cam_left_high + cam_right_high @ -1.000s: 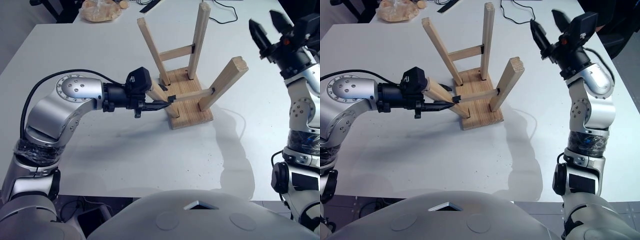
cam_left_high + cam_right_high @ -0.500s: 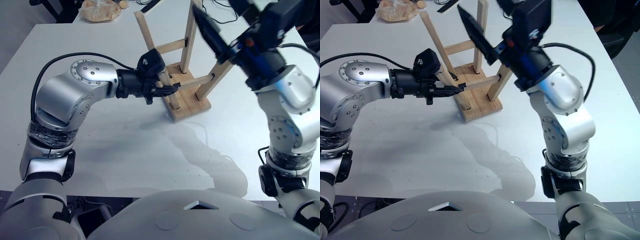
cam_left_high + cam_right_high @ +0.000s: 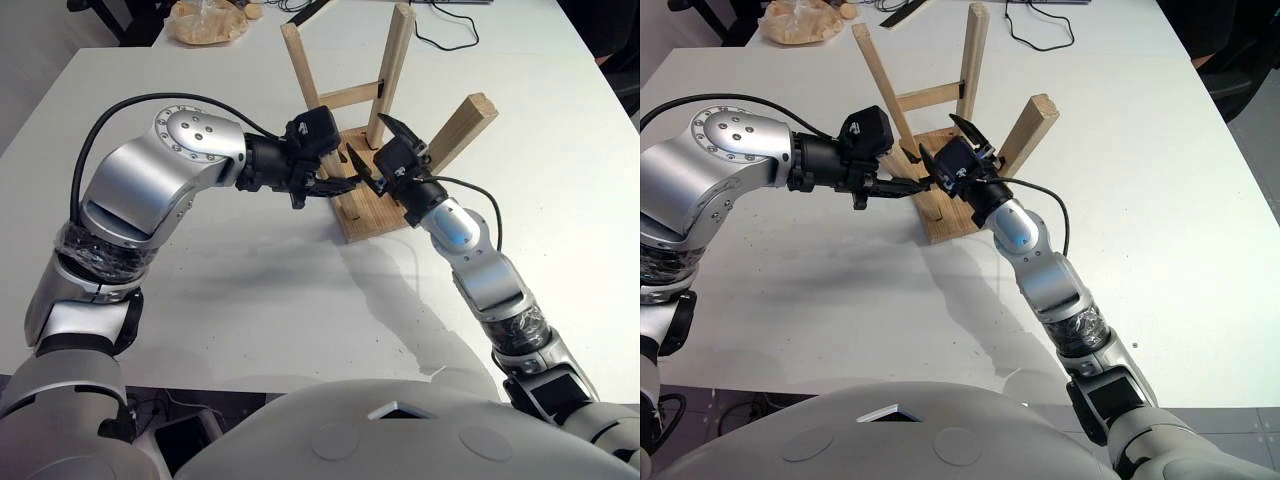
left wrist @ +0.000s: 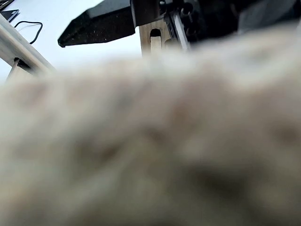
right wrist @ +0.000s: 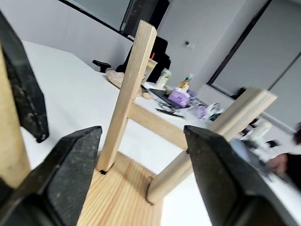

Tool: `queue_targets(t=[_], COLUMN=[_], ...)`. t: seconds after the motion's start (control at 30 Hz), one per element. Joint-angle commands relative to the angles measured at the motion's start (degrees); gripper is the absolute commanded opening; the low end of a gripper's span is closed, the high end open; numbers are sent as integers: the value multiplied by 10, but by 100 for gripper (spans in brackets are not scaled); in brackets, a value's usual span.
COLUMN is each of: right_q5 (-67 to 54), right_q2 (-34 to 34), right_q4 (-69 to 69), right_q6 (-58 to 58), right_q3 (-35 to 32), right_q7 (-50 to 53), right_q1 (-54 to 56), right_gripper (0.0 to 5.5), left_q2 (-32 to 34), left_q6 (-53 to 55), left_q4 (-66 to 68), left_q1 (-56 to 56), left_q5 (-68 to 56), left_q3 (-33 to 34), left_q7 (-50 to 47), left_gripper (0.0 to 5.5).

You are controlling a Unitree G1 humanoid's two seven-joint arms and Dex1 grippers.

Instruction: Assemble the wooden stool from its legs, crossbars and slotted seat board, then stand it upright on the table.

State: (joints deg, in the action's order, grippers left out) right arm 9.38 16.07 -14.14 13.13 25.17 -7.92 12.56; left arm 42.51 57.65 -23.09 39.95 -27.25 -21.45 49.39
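Table (image 3: 250, 290): white, taking up most of the head views. It is carrying everything.

Stool (image 3: 393, 75): sitting upside down toward the far middle of the table, between the two arms. The seat board (image 3: 378, 215) is lying flat on the tabletop and four legs are pointing up out of it. The two far legs are standing roughly upright, with the far crossbar (image 3: 350, 97) running between them. The near-right leg (image 3: 460, 125) is leaning outward to the right.

Left gripper (image 3: 340, 185): reaching in from the left well above the table. Its thin black fingers are clamping the near-left leg (image 3: 343, 208) well above the board. The left wrist view is looking at blurred wood pressed close to the lens.

Right gripper (image 3: 378, 148): hanging over the near side of the board, just beside the left gripper, with its jaws spread wide and gripping nothing. In the right wrist view its two black fingers (image 5: 70, 174) are framing the far legs and far crossbar but not touching them.

Crumpled bag (image 3: 205, 20): lying at the far left edge of the table, well apart from the stool.

Black cable (image 3: 445, 35): trailing across the far edge, behind the stool.
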Motion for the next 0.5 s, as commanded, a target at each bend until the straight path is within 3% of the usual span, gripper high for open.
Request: queue_targets(t=[0.03, 0.1, 0.2, 0.33, 0.43, 0.5], right_q5=[24, -6, -142, -333, -466, -489], right_q2=[2, -7, -35, -62, -37, 2], right_q4=[60, 23, -91, -178, -176, -145], right_q6=[36, 25, 17, 80, 112, 116], right_q3=[63, 44, -35, -189, -335, -405], right_q7=[-44, -62, -97, -89, -48, -44], right_q1=[-65, -59, -28, 69, 146, 163], right_gripper=[321, 321, 321, 321, 321, 321], left_q2=[2, 3, 11, 29, 43, 55], left_q6=[31, 32, 35, 41, 39, 39], left_q4=[22, 21, 16, 6, -11, -29], left_q1=[-31, -33, -40, -45, -59, -73], left_q5=[6, 7, 8, -3, -16, -26], left_q3=[-53, -54, -54, -36, -16, -5], left_q7=[21, 20, 23, 33, 37, 42], left_gripper=[204, 204, 204, 204, 204, 204])
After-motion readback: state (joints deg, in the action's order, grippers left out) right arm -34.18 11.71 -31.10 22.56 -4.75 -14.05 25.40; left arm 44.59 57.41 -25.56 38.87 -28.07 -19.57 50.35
